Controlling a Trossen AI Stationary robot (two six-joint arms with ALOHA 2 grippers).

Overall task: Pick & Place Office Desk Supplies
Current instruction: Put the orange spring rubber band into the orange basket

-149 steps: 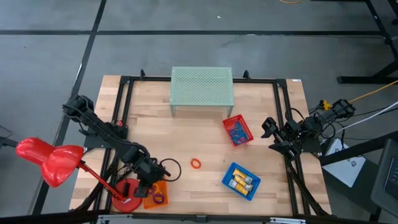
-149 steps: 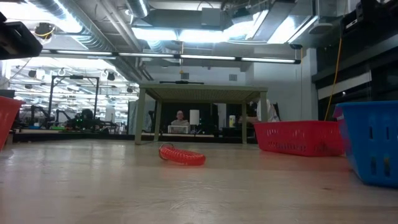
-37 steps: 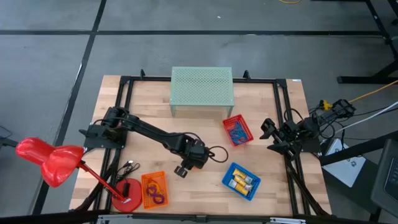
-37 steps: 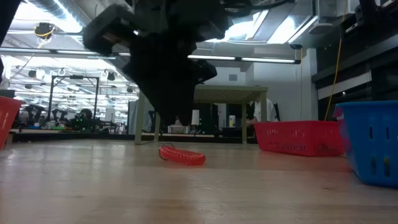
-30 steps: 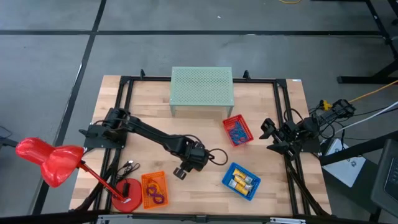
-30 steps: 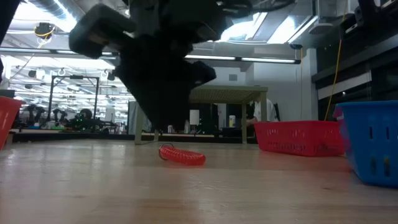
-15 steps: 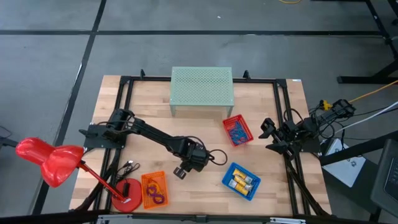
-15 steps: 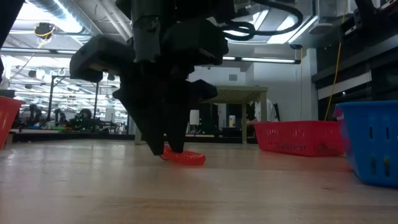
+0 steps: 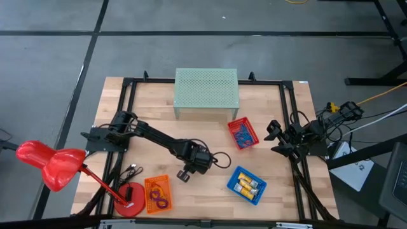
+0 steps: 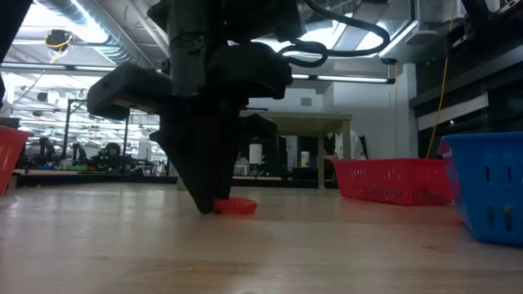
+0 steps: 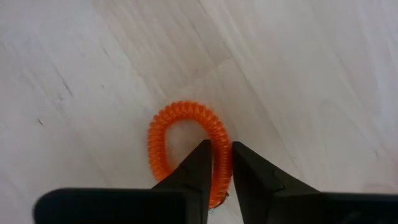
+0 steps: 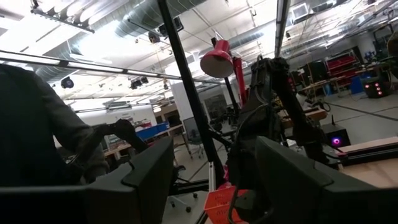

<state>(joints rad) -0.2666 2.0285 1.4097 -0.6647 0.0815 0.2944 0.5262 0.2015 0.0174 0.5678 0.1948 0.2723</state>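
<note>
An orange coil ring [image 11: 181, 111] lies flat on the wooden table [image 9: 210, 137] near its middle. My left gripper [image 11: 222, 152] stands over it, pointing steeply down, shut on one side of the loop. In the low view its fingers [image 10: 214, 206] reach the table beside the ring [image 10: 239, 207]. From above, the gripper [image 9: 198, 166] hides the ring. My right gripper [image 12: 214, 177] waits open and raised at the table's right edge [image 9: 275, 136], with nothing between its fingers. My left gripper pinches one side of the ring's coil [image 11: 221, 138] between its two fingers, one finger inside the loop and one outside. The fingers come from above, pointing steeply down, across the coil. The ring lies flat on the table.
A green perforated stand [image 9: 206, 91] is at the far edge. A red basket [image 9: 243, 133] with blue clips and a blue basket [image 9: 247, 184] with yellow blocks sit right of the gripper. An orange basket [image 9: 158, 194] and a red lamp [image 9: 51, 164] are at the near left.
My left gripper has sunk down onto the ring, and its fingertips have drawn together on the ring's side. In the low view the ring now shows shorter than before and partly hidden behind the fingers.
</note>
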